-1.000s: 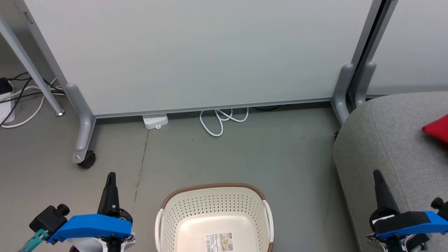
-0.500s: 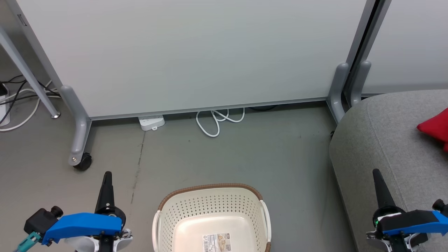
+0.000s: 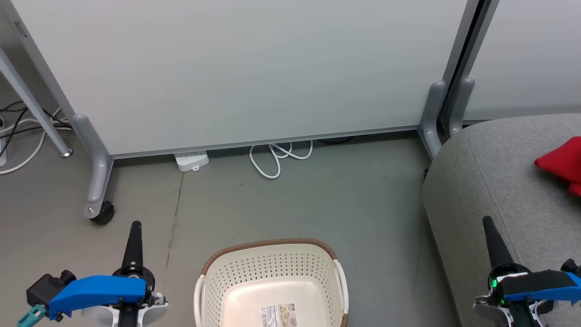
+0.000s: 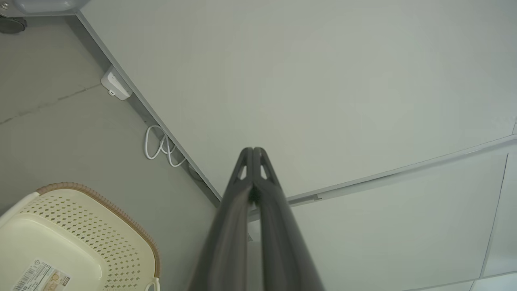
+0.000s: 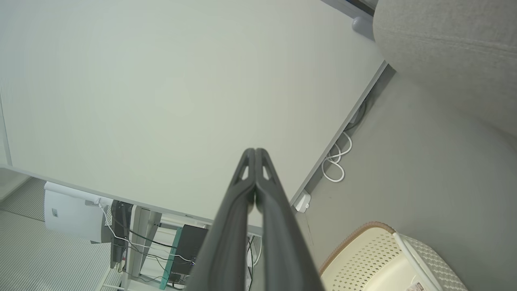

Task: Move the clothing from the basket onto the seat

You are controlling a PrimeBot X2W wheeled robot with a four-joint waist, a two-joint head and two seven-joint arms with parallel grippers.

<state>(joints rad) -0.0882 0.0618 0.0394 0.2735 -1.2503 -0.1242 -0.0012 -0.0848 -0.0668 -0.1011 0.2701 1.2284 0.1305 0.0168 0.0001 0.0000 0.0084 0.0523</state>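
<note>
Clothing [image 3: 562, 162], red, lies on the seat [image 3: 490, 181] at far right; the near basket [image 3: 272, 268] shows nothing inside; left pincer [image 3: 135, 226] and right pincer [image 3: 487, 221] are closed, empty; task looks not done yet.

The bottom edge cuts off the near part of the basket [image 3: 272, 241], and its sticker [image 3: 278, 314] print is too small for me to read. The right edge cuts the red clothing [image 3: 562, 161] and the seat [image 3: 494, 190].

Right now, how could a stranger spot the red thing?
Look for the big grey seat on the right. On top, at the view's right edge, lies the clothing. It is the only bright red thing among greys and whites.
</note>
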